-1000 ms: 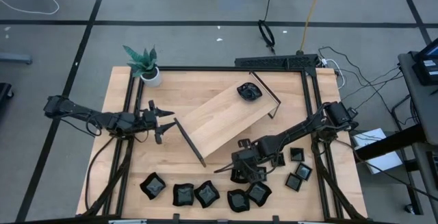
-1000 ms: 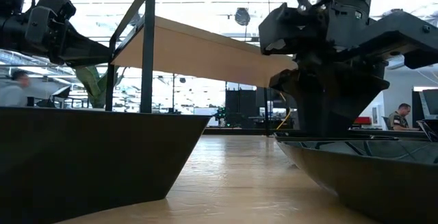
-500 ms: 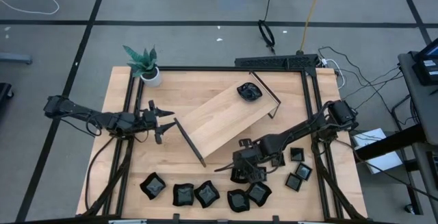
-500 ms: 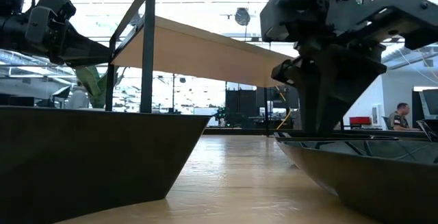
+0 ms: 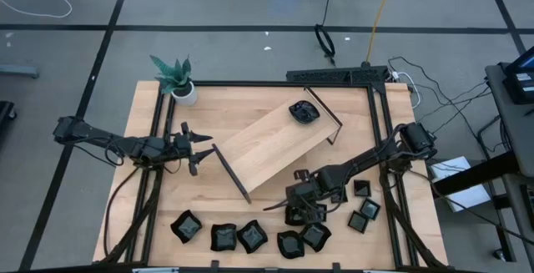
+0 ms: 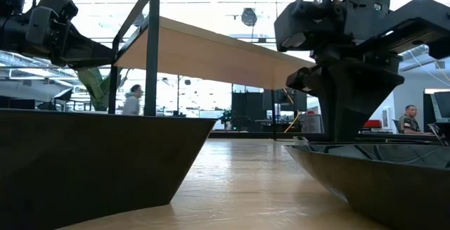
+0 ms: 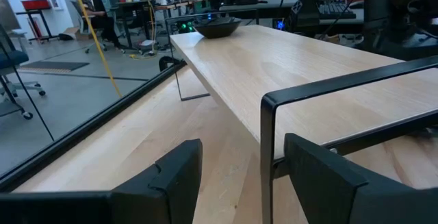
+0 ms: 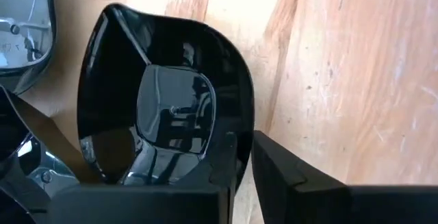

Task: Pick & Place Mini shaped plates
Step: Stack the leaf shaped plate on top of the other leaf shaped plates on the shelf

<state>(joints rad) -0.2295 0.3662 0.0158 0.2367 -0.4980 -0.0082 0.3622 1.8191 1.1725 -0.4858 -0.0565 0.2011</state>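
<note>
Right gripper [image 8: 243, 166] pinching the thin rim of a glossy black wavy-edged mini plate [image 8: 164, 114] on the table directly beneath it — a shallow bite could let the slick dish slip on lifting — left gripper [image 5: 200, 149] waits, fingers apart.

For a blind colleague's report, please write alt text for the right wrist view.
The right gripper has its two dark fingers on either side of the rim of a glossy black mini plate resting on the pale wooden table. Parts of other dark plates show at the picture's edge.

Grey floor [image 5: 209, 48], bright lab beyond.
</note>
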